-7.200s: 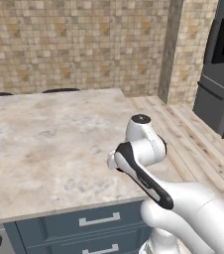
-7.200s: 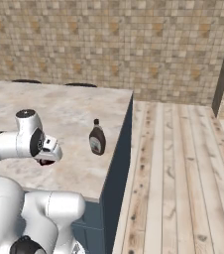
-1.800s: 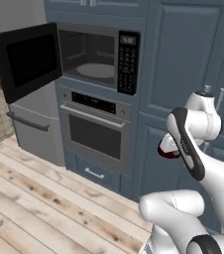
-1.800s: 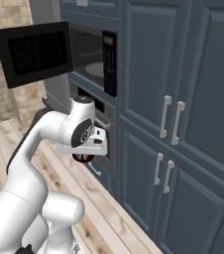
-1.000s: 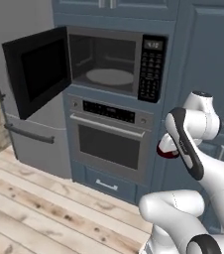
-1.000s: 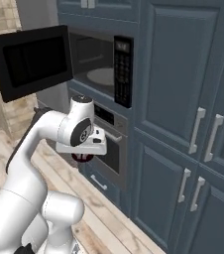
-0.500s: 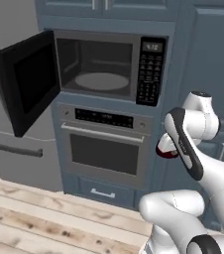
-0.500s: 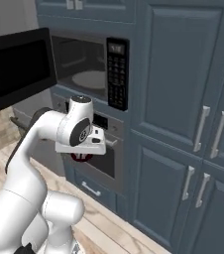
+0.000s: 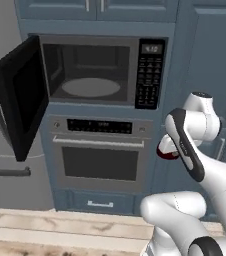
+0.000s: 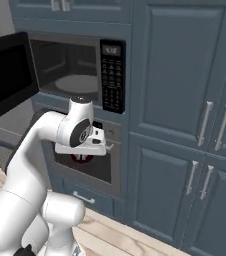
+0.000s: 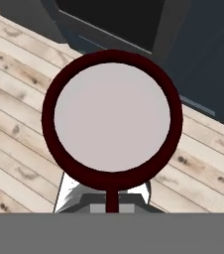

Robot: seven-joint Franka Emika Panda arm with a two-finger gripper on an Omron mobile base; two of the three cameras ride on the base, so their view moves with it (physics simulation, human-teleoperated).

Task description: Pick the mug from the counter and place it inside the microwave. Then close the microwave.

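Observation:
The dark red mug [image 11: 112,119] with its white inside faces the hand camera, and my gripper [image 11: 109,199] is shut on it from below in that view. From the base views the mug [image 9: 167,151] [image 10: 82,158] hangs under the hand at oven height, below and to the right of the microwave [image 9: 90,75] [image 10: 75,70]. The microwave stands open, its dark door [image 9: 20,100] [image 10: 5,75] swung out to the left, with a round plate [image 9: 91,87] inside. The counter is out of view.
An oven [image 9: 97,155] with a horizontal handle sits right under the microwave. A grey fridge [image 9: 0,150] stands at the left. Tall blue-grey cabinet doors [image 10: 185,100] fill the right. Pale wood floor [image 11: 15,124] lies below.
The whole picture has shifted: the base has driven, so the microwave now sits nearer and more head-on. The arm keeps its pose with the mug in the gripper.

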